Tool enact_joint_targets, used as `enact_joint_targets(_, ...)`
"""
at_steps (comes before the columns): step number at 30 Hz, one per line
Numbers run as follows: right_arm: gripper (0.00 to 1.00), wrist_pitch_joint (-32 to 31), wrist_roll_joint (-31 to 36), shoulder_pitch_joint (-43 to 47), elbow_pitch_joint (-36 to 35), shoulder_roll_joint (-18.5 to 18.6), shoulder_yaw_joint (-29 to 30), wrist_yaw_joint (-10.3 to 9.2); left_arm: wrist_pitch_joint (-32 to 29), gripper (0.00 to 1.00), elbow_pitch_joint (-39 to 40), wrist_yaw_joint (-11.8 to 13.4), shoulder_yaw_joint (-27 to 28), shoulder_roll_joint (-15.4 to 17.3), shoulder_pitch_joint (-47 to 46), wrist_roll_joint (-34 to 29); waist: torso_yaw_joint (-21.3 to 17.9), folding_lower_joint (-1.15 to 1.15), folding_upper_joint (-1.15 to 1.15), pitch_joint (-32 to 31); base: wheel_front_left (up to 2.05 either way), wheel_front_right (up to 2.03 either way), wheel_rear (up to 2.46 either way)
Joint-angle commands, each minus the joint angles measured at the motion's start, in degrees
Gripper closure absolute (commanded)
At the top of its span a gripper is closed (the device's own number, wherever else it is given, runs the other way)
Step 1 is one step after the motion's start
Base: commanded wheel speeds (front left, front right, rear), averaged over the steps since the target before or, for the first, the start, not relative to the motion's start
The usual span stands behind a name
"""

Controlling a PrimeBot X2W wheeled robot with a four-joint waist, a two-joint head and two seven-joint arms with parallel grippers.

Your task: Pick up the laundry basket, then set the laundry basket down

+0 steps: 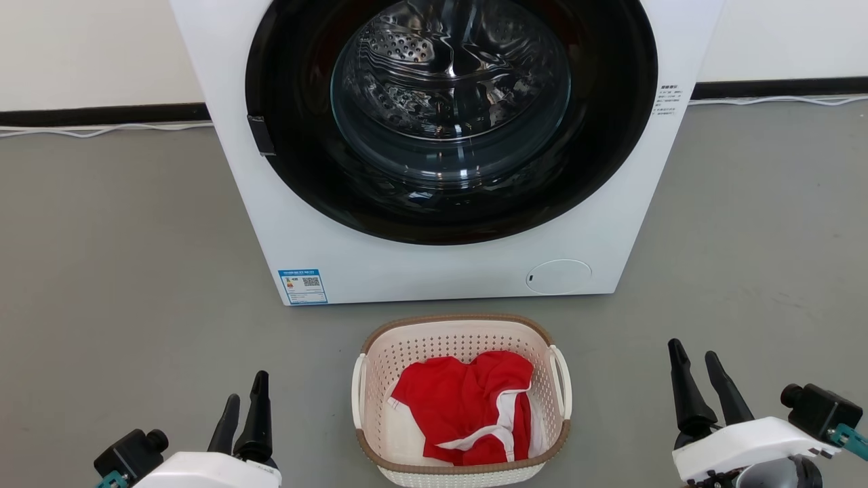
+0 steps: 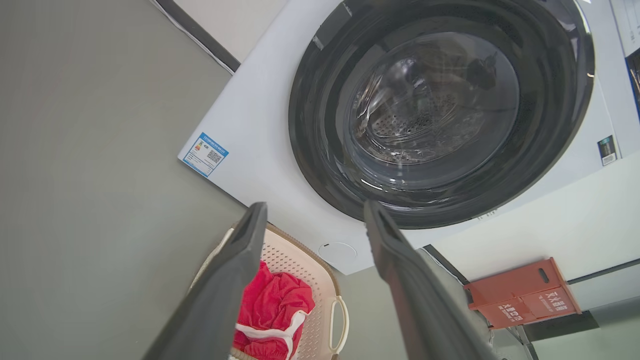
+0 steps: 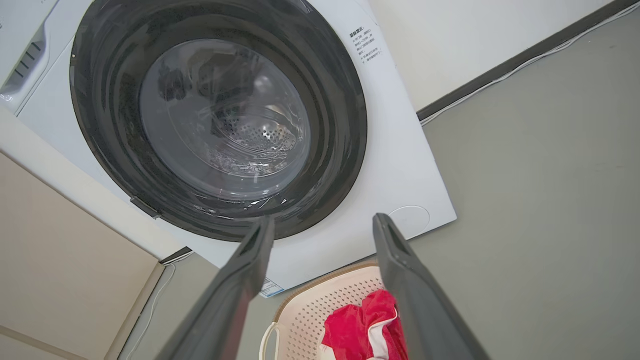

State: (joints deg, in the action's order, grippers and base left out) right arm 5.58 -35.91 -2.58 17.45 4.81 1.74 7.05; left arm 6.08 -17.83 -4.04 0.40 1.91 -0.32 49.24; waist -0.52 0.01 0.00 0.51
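Laundry basket (image 1: 434,349) sitting ungripped.
Left gripper (image 1: 247,386) hovering at its nine o'clock, right gripper (image 1: 692,349) at three; both gaping empty.

Laundry basket (image 1: 462,339): small, cream-white, perforated plastic, brown woven-look rim, white loop handle each side. Upright on grey floor, just before washer front. Crumpled red-and-white garment inside.

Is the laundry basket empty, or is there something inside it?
Not empty: a crumpled red garment with white trim lies inside the laundry basket.
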Motion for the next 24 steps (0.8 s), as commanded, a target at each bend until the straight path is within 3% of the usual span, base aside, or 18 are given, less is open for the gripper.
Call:
enact_joint_targets(1,0.00,1.24,2.49,-1.69,-1.17,0.87,-1.03,0.27,0.73,0.00,1.68,0.30,0.74,0.54,-1.34,-1.96,0.01,0.00,0.00,0.02,0.00,0.00,0.00)
enact_joint_targets(24,0.00,5.11,19.97,-1.73,0.92,1.68,-2.61,0.35,4.60,0.00,1.92,1.13,0.17,0.74,-1.21,-18.19,-0.23,0.00,0.00,0.09,0.00,0.00,0.00)
